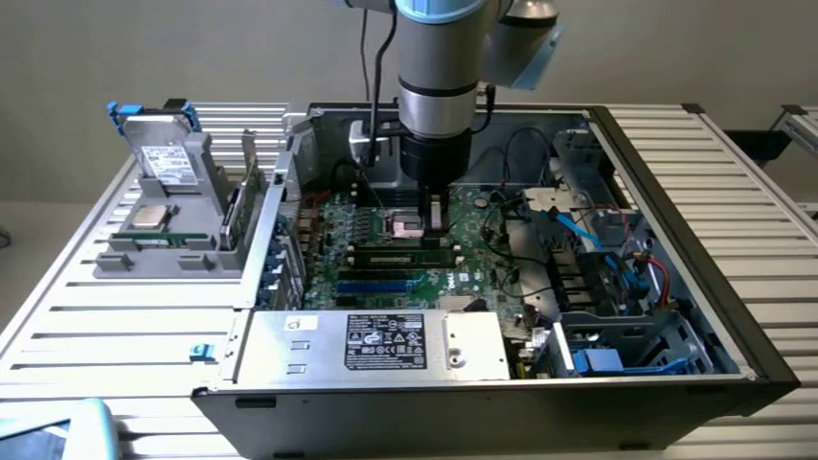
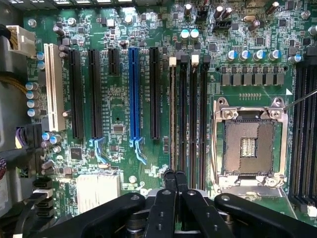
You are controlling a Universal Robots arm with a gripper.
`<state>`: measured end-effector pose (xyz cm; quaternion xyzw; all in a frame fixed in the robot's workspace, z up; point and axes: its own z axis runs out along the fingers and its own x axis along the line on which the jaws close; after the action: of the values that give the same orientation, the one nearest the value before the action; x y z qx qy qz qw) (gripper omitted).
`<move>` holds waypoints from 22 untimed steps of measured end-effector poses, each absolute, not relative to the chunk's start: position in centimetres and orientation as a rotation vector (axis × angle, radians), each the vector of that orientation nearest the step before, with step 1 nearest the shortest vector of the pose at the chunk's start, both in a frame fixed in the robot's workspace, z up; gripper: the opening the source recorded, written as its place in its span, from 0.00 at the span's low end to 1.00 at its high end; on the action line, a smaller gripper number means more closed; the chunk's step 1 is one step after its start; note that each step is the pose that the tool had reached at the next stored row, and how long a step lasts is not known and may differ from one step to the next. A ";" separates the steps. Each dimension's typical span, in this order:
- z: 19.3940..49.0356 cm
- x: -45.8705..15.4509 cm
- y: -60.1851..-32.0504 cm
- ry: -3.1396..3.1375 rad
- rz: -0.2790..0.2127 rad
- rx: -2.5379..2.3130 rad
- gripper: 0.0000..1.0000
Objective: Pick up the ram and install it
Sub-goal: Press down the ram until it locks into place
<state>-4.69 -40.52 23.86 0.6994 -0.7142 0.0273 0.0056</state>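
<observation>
The arm (image 1: 442, 86) stood upright over the open computer case (image 1: 665, 240), its gripper (image 2: 175, 174) pinched closed and empty above the flat green motherboard (image 2: 124, 124).

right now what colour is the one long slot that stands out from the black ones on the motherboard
Blue. The blue slot stands between black slots on the green motherboard, clearest in the wrist view.

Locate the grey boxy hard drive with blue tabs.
In the exterior view the grey boxy hard drive stands upright at the far left, in a grey plastic holder beside the square silver processor chip, outside the open computer case.
</observation>
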 end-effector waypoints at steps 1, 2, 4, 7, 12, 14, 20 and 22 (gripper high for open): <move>23.8 -4.7 -40.5 -2.238 0.091 2.191 0.11; 23.7 -4.7 -40.5 -2.242 0.098 2.194 0.11; 23.6 -4.7 -40.5 -2.247 0.106 2.195 0.11; 23.4 -4.7 -40.5 -2.251 0.107 2.192 0.11; 23.2 -4.6 -40.5 -2.255 0.107 2.188 0.11; 23.1 -4.6 -40.4 -2.256 0.107 2.187 0.11; 23.0 -4.6 -40.4 -2.257 0.107 2.185 0.11; 22.9 -4.6 -40.4 -2.257 0.107 2.184 0.11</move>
<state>-4.64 -40.38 22.91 0.6950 -0.7182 0.0340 -0.0007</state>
